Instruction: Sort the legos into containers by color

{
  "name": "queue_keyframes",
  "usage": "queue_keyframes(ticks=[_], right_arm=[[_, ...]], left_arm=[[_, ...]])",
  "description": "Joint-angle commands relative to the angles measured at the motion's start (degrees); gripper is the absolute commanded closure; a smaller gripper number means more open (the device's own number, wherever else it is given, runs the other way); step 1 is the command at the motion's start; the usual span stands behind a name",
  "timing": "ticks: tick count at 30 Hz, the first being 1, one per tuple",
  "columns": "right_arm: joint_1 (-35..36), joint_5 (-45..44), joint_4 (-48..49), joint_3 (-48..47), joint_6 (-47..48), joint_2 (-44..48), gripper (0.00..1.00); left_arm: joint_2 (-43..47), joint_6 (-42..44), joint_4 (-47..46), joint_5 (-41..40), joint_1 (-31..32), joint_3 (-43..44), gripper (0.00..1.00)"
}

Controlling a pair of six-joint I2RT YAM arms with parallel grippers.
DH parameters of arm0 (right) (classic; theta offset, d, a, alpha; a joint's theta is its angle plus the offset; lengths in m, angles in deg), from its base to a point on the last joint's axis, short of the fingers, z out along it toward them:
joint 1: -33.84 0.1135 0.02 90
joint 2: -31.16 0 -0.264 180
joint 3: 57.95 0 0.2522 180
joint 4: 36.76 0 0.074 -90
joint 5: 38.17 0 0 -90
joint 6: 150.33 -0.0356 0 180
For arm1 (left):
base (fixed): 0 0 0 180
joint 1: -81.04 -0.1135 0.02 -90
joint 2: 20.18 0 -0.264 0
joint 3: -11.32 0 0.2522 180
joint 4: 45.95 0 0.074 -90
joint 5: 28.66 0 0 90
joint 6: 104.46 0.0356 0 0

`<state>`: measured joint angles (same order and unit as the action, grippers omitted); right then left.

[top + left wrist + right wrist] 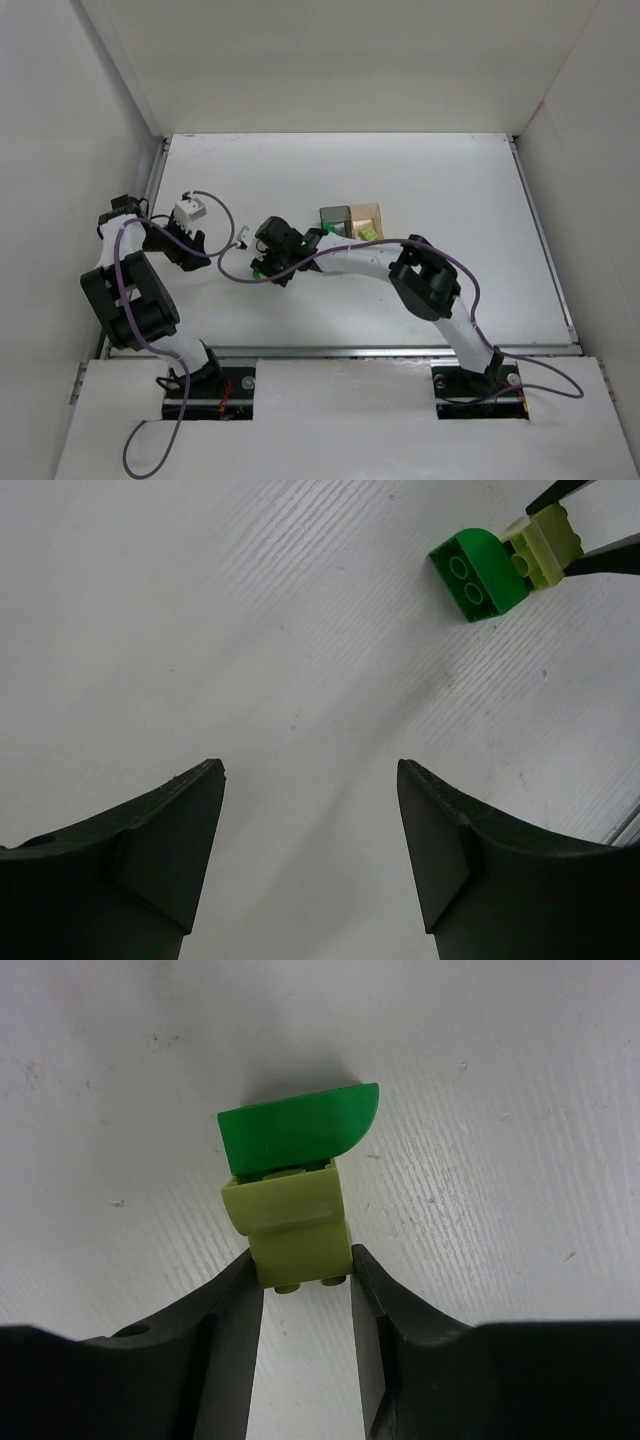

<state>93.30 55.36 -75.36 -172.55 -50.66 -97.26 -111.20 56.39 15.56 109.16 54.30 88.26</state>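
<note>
My right gripper (305,1265) is shut on a pale yellow-green lego (298,1235) that is stuck to a dark green lego (300,1135); the pair is low over the white table. In the top view this gripper (260,266) is left of centre. My left gripper (310,770) is open and empty, and in the top view (203,256) it is just left of the right one. Its camera shows the same dark green lego (480,572) and pale lego (543,545) ahead. The smoky grey container (335,216) and the amber container (368,215) adjoin at the table's middle. Small green pieces (362,232) lie at their near side, partly hidden by the right arm.
White walls enclose the table (450,180) on the left, back and right. Purple cables (225,225) loop between the two wrists. The right forearm (350,262) stretches across just in front of the containers. A metal rail (340,351) runs along the near table edge.
</note>
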Motion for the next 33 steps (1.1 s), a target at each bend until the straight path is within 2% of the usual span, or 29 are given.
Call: queue_keyframes(ticks=[1,5,6,9,10,13,14,16,19,21,22,24,26,27,29,31,33], right_arm=[[0.0,-1.4,3.5,-0.5,0.5,4.9,1.00],[-0.5,-3.7,4.2,0.6,0.5,10.0,1.00],[-0.5,-5.6,4.2,0.6,0.5,10.7,1.00],[-1.0,-9.4,4.2,0.6,0.5,13.2,1.00],[-1.0,-9.4,4.2,0.6,0.5,13.8,1.00],[-3.9,-8.5,3.6,0.6,-1.3,16.3,1.00],[-5.1,-7.6,2.3,-0.1,-3.1,17.7,1.00],[-8.1,-4.4,1.1,-0.9,-4.7,19.0,1.00],[-13.7,1.0,-0.5,-2.1,-5.3,21.5,1.00],[-17.1,5.7,-1.2,-2.1,-3.9,22.8,1.00],[-18.1,7.3,-2.4,-1.5,-2.7,23.9,1.00],[-20.5,12.1,-3.5,-1.5,-2.0,24.7,1.00],[-21.7,14.4,-5.1,-1.5,-1.3,25.2,1.00],[-22.2,14.4,-5.1,-2.1,-1.3,25.2,1.00],[-22.2,13.4,-5.7,-2.1,-1.3,25.9,1.00],[-22.2,12.0,-5.7,-2.1,-0.8,26.6,1.00],[-22.7,11.5,-5.1,-1.6,-0.8,27.2,1.00]], left_arm=[[2.6,4.6,2.2,0.5,-0.3,0.9,0.34],[3.3,-3.6,-6.3,-2.6,0.4,4.4,0.34],[3.3,-11.2,-11.7,-3.9,0.4,5.2,0.34],[3.3,-20.5,-17.4,-8.9,2.5,8.4,0.34],[3.3,-29.3,-22.4,-11.3,3.4,8.5,0.33],[4.7,-37.0,-28.1,-23.2,7.9,9.9,0.33],[5.5,-39.9,-29.1,-30.6,10.9,10.7,0.31],[6.1,-40.8,-30.7,-38.9,14.0,11.3,0.26],[6.1,-39.7,-31.6,-45.2,17.6,14.2,0.24],[6.1,-38.5,-31.6,-44.0,18.4,18.0,0.23],[6.1,-37.5,-31.6,-40.8,18.9,19.2,0.23],[7.3,-30.3,-34.1,-37.5,19.8,20.9,0.17],[9.9,-20.9,-38.1,-34.8,21.5,19.7,0.07],[11.0,-9.1,-45.0,-34.8,22.1,17.7,0.06],[14.2,1.1,-55.5,-35.3,22.6,8.4,0.00],[14.2,6.9,-70.1,-36.4,22.6,3.4,0.00],[14.2,3.4,-74.6,-39.6,24.8,1.5,0.00]])
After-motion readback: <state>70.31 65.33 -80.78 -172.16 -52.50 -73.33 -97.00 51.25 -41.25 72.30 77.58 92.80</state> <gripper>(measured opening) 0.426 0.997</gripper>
